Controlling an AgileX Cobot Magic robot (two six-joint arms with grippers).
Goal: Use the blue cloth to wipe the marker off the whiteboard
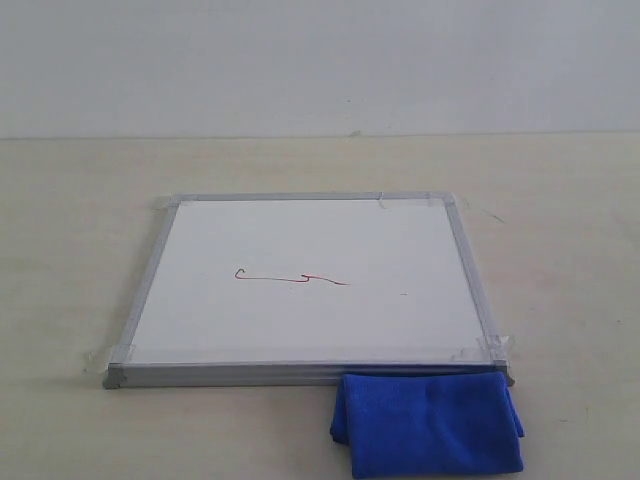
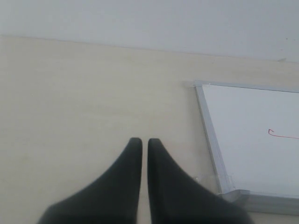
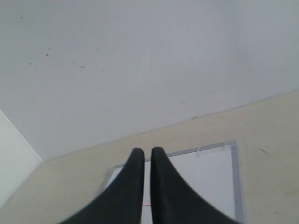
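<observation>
Sideways across the silver-framed rectangular whiteboard (image 1: pixel 300 230) runs the thin red marker squiggle (image 1: pixel 290 277), hook leftward; left hand (image 2: pixel 141 140) and right hand (image 3: pixel 144 150), both pinched together empty, hang clear of it.

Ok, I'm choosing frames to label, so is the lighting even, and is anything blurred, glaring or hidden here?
Exterior view: soft even light, no glare on the whiteboard, marker thin but legible, blue cloth vivid. Left wrist view: left end effector dark, soft-edged. Right wrist view: right end effector a black silhouette hiding part of the board.
</observation>
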